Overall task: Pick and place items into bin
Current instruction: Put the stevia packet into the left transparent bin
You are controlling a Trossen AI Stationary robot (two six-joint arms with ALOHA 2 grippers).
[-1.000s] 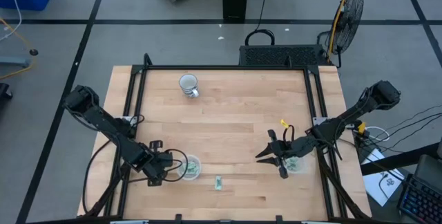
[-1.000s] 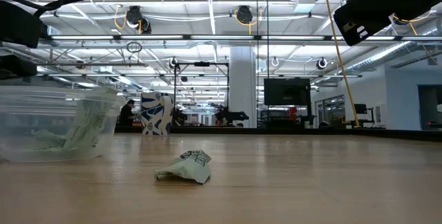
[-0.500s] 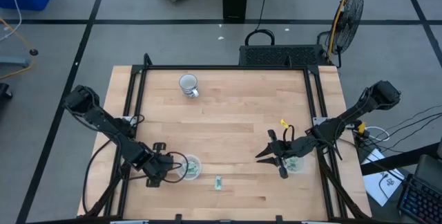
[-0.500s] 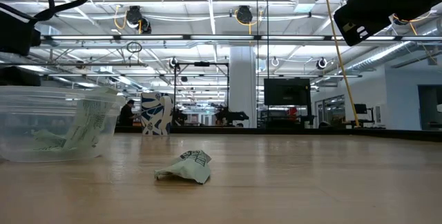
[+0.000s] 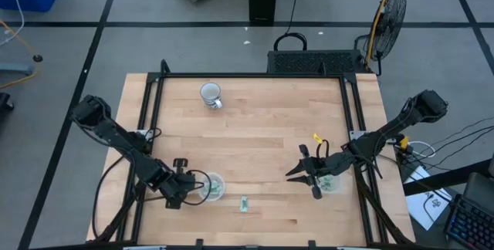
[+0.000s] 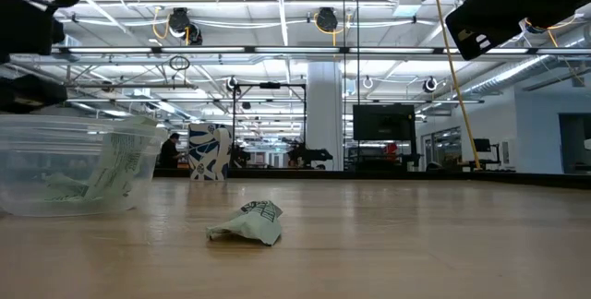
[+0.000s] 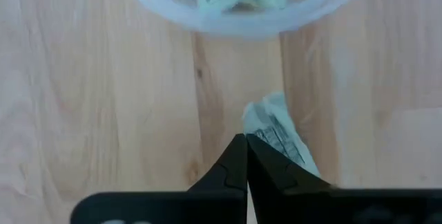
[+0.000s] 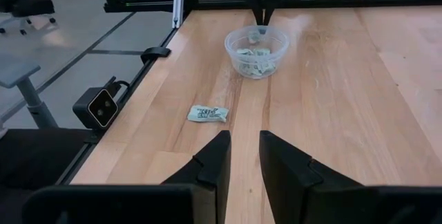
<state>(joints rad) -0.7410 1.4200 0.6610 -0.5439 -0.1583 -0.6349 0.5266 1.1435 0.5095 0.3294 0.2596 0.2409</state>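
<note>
Shut empty by crinkled wrapped item (image 7: 280,131), left pincer (image 7: 246,156) beside clear round cup (image 7: 242,6); right pincer (image 8: 243,156) apart.

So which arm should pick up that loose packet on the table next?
Probably the right. Its tool is open, empty and pointed at the loose packet. The left tool is shut, apparently empty but at another packet beside the cup, so it is busy.

Bright, even overhead light falls on the counter (image 5: 255,126), casting only faint shadows. Ceiling strip lamps (image 6: 277,8) glare above it in the low view. The clear cup (image 7: 242,3) close beside the left wrist camera looks soft and blurred.
</note>
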